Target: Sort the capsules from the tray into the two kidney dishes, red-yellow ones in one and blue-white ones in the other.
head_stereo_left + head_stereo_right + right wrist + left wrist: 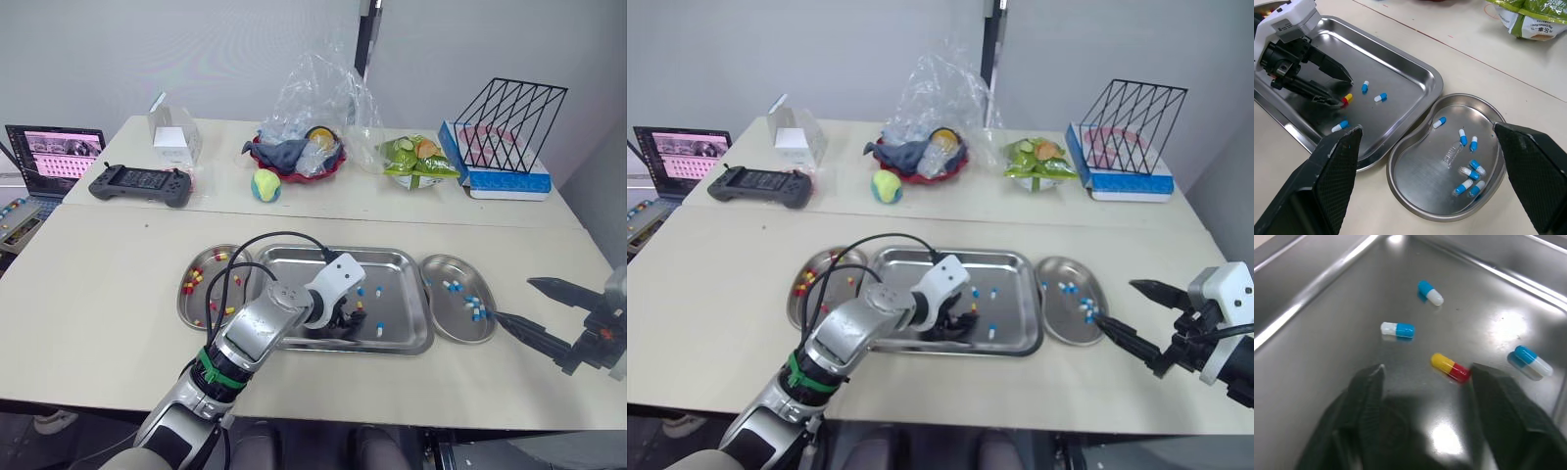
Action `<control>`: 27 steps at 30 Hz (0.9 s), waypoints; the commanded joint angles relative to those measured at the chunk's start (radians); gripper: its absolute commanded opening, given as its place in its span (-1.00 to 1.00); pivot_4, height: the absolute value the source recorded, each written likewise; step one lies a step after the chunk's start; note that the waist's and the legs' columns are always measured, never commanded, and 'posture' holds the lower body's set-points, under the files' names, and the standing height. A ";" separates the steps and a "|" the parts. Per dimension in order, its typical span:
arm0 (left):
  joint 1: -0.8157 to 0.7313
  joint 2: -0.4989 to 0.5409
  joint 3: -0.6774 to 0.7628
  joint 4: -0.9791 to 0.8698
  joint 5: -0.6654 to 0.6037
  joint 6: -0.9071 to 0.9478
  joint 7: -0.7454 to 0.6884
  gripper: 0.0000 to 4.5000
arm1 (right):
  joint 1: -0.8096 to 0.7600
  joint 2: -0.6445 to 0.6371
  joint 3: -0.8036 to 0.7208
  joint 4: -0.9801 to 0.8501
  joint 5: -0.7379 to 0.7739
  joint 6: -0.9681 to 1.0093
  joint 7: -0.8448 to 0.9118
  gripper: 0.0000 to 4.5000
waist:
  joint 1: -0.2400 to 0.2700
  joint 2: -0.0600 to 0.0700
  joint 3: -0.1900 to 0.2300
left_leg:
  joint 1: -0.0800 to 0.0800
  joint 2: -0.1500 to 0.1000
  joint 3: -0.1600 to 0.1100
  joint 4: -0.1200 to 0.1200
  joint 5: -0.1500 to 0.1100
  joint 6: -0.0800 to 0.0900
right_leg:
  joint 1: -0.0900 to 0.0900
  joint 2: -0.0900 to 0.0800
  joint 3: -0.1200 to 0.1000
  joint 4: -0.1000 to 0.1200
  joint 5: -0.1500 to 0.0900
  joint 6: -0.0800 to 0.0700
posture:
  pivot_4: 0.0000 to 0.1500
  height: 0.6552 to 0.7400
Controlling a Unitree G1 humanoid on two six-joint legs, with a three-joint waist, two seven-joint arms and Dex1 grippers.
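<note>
The left claw [1426, 374] is down in the tray [294, 259], its fingers spread either side of a red-yellow capsule [1450, 367] lying on the tray floor. The right claw [516, 300] hangs open just beside the dish [438, 315] of blue-white capsules [476, 308].

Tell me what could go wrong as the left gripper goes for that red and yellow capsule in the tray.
1. The red-yellow capsule sits off-centre in the open left gripper, close to one finger. Closing could flick it across the smooth tray instead of pinching it.
2. A blue-white capsule lies just beyond that same finger and might get knocked aside or picked up with it.
</note>
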 commanded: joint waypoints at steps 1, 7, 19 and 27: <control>0.012 0.011 -0.013 -0.024 0.002 0.018 -0.001 -0.25 | -0.020 -0.012 0.001 -0.005 -0.003 -0.011 -0.002 1.00 | 0.000 0.000 0.000 | 0.000 0.000 0.000 0.000 0.000 0.000 | 0.000 0.000 0.000 0.000 0.000 0.000 | 1.00 0.85; -0.001 0.049 0.010 -0.024 -0.004 0.005 -0.022 -0.99 | -0.035 -0.011 0.017 0.012 -0.017 -0.022 0.006 1.00 | 0.000 0.000 0.000 | 0.000 0.000 0.000 0.000 0.000 0.000 | 0.000 0.000 0.000 0.000 0.000 0.000 | 1.00 0.85; -0.031 0.132 0.071 0.016 -0.058 -0.198 -0.195 -0.74 | -0.068 -0.004 0.067 0.037 -0.047 -0.044 0.011 1.00 | 0.002 0.000 0.000 | -0.001 0.000 0.000 0.000 0.000 0.000 | -0.001 0.000 0.000 0.000 0.000 0.000 | 1.00 0.85; -0.096 0.118 0.084 0.159 -0.076 -0.462 -0.357 0.37 | -0.074 0.003 0.076 0.042 -0.059 -0.057 0.010 1.00 | 0.003 0.000 0.000 | -0.001 -0.001 -0.001 0.001 0.000 0.001 | 0.000 -0.001 0.000 0.000 0.000 0.000 | 1.00 0.85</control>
